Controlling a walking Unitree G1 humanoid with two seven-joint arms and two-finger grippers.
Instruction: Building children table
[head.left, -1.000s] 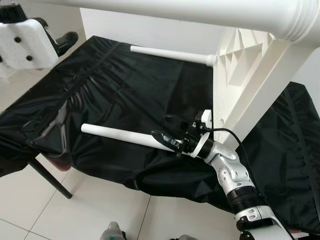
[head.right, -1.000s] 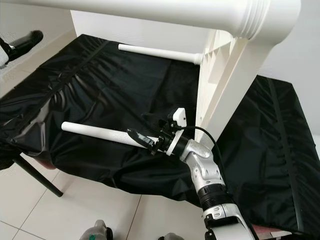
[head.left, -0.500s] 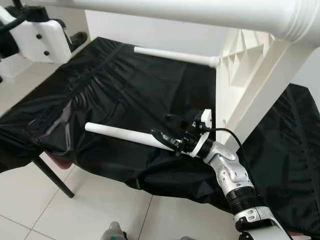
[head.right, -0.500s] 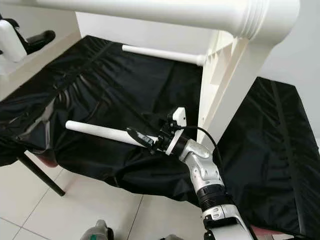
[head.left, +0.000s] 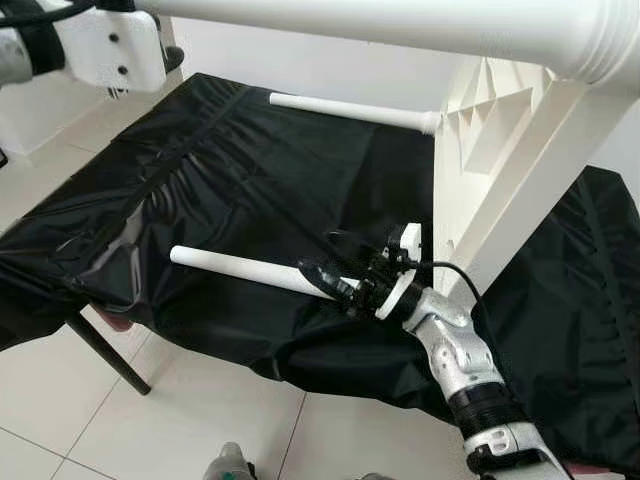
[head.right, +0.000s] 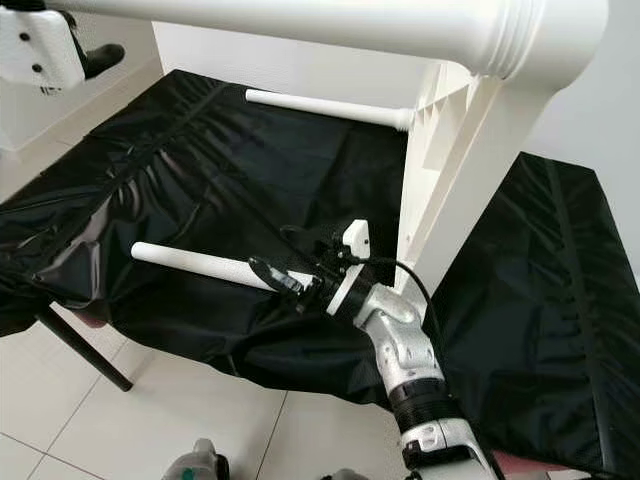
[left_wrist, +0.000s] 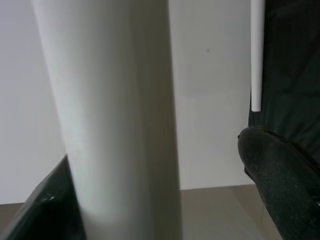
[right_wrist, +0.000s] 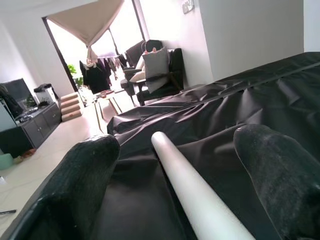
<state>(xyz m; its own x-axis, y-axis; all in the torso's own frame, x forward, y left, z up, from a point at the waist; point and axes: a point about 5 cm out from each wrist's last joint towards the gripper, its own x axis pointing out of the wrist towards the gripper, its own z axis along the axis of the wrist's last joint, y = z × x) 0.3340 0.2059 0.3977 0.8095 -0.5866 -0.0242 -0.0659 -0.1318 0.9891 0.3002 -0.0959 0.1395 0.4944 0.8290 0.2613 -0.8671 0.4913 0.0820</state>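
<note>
A white children's table (head.left: 490, 140) lies tipped on black cloth. One thick leg (head.left: 400, 25) crosses the top of the view, and a thinner leg (head.left: 350, 110) is fixed at the far corner. Another white leg (head.left: 240, 268), fixed at the near corner, lies on the cloth near the front edge. My right gripper (head.left: 328, 262) is open, one finger on each side of that leg's near end (right_wrist: 185, 175), with gaps showing on both sides. My left gripper (left_wrist: 160, 170) is up at the far left, open around the thick leg (left_wrist: 115, 115), which rests against one finger (left_wrist: 55, 200).
The black cloth (head.left: 250, 180) hangs over a low stand with a dark metal leg (head.left: 105, 355) at the front left. Pale floor tiles (head.left: 60, 400) lie below. A white wall runs behind the table. The left wrist housing (head.left: 110, 45) sits at the upper left.
My left wrist has moved up and to the right along the thick leg. The camera has shifted slightly. The right gripper stays open around the near lower leg.
</note>
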